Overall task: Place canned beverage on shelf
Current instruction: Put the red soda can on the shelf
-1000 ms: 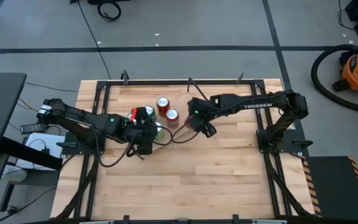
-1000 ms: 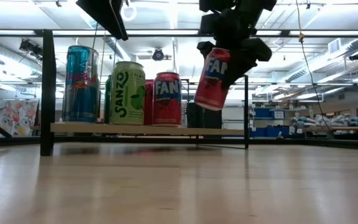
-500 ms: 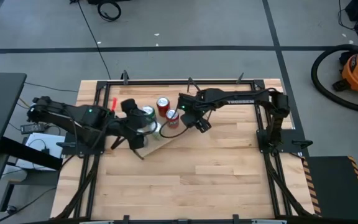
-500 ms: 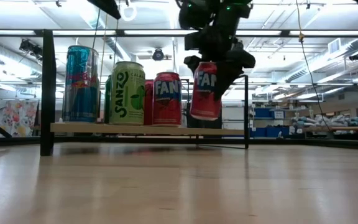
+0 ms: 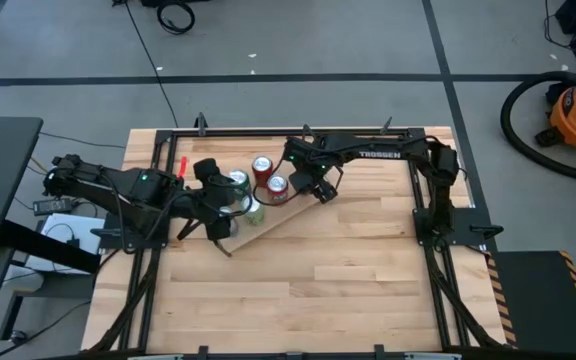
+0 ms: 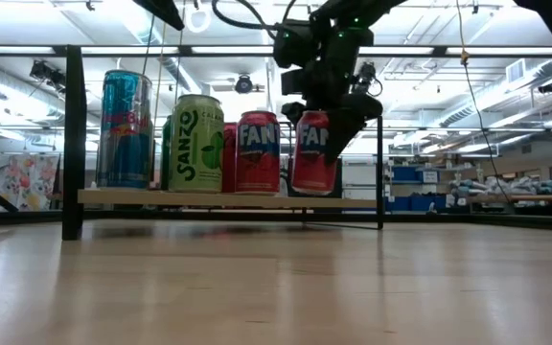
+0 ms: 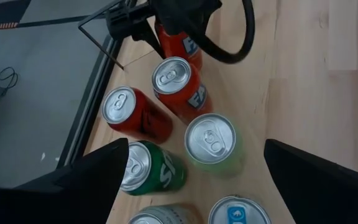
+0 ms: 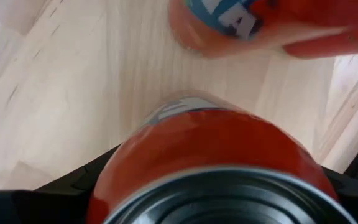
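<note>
Two dark tools work over the wooden bench (image 5: 348, 270). The right tool (image 6: 326, 115) holds a red metal drink can (image 6: 315, 153) upright, low over the light wood shelf (image 6: 220, 198), just beside another red can (image 6: 258, 151). The left tool (image 7: 191, 180) hangs wide above the cans.

The red aluminium Fanta can (image 6: 314, 153) stands nearly upright, tilted slightly, its base at or just above the light wood plank shelf with thin black rod brackets (image 6: 209, 198). It is just beside another red can, at the end of the row of cans standing there.
</note>
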`<state>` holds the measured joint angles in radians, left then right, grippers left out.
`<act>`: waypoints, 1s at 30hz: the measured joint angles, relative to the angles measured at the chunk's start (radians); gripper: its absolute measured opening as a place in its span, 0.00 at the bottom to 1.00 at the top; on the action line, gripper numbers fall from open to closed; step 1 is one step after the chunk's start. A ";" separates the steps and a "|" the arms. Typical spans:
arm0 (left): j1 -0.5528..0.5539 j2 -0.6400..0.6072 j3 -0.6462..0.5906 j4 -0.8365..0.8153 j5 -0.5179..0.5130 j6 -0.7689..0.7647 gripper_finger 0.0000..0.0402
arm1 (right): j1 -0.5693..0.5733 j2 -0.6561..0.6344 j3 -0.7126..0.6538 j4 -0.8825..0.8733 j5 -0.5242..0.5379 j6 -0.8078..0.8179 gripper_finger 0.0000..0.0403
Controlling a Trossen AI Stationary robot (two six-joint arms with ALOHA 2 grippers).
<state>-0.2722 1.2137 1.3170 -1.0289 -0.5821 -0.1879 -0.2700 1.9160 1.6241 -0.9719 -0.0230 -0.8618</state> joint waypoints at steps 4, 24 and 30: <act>0.000 0.000 0.000 -0.001 0.000 0.002 0.96 | -0.021 -0.003 0.000 0.003 -0.040 0.024 0.80; 0.000 0.000 0.000 0.002 0.000 0.012 0.96 | -0.048 -0.005 0.000 0.003 -0.051 0.104 0.94; 0.000 0.000 0.000 0.002 0.000 0.011 0.96 | -0.035 -0.005 0.000 0.005 -0.008 0.101 0.96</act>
<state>-0.2722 1.2140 1.3170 -1.0267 -0.5819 -0.1765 -0.3054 1.9110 1.6245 -0.9670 -0.0309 -0.7612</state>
